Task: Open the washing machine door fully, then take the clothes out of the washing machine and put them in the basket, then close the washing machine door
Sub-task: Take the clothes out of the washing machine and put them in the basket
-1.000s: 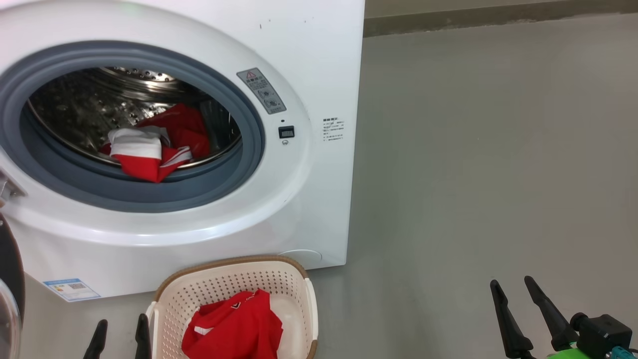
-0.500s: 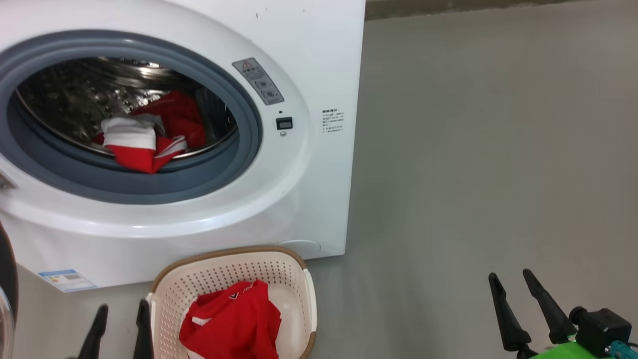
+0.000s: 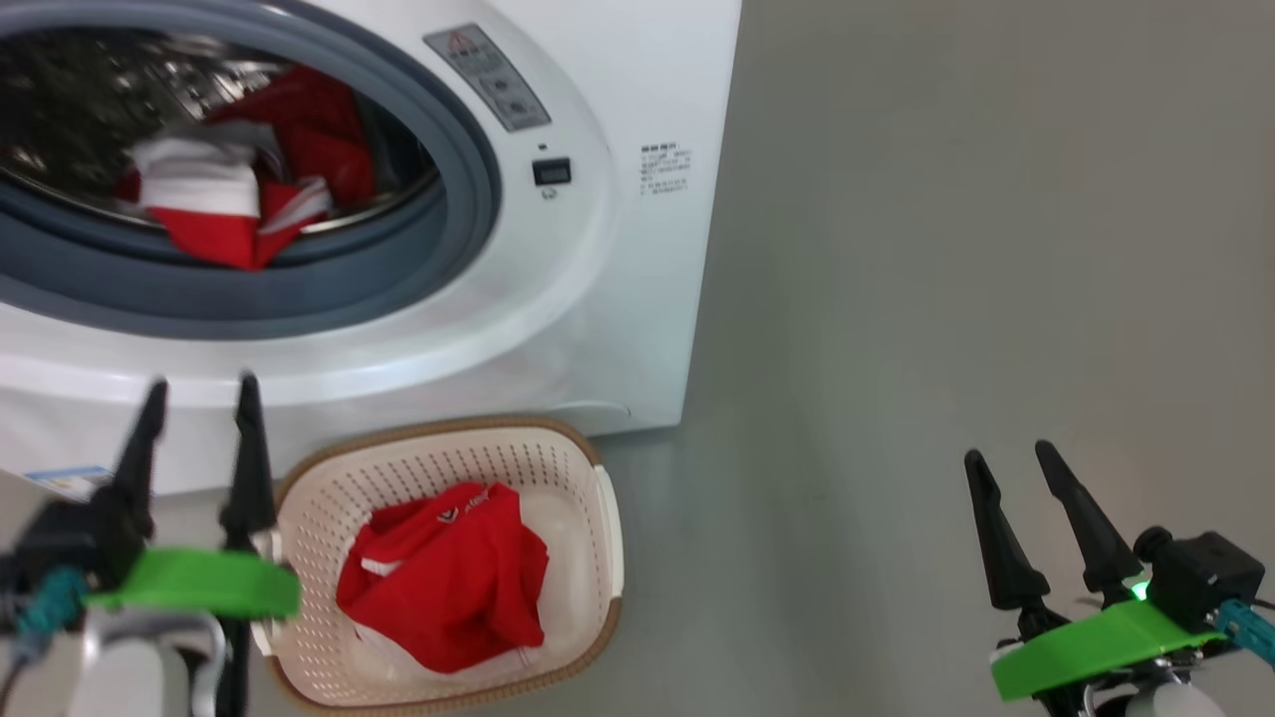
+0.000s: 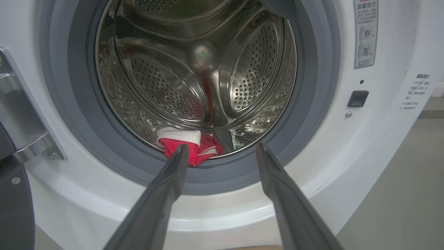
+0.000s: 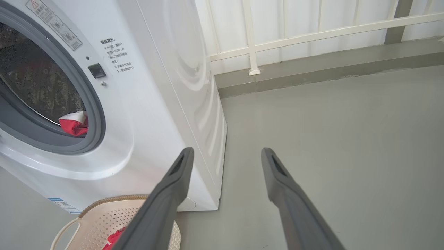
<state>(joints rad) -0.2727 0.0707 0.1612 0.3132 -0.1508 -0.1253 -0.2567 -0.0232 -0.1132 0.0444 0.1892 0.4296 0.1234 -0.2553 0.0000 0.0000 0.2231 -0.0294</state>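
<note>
Left fingers [image 3: 246, 448] spread, empty, before washing machine [image 3: 637, 299]. Right fingers [image 3: 999, 538] spread, empty, above floor [image 3: 896, 299]. Red clothes [image 3: 214, 234] in drum [image 3: 80, 100]; more in basket [image 3: 448, 468].

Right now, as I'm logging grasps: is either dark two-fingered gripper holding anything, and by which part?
Nothing is held. The left gripper is open, facing the red-and-white garment in the white washing machine; the right gripper is open above grey floor.

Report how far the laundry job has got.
Done: washing machine door open, one red garment in the basket. In hand: the open left gripper points at the drum, holding nothing; right gripper open over the floor. Left: red-and-white clothes in the drum, then closing the door.
</note>
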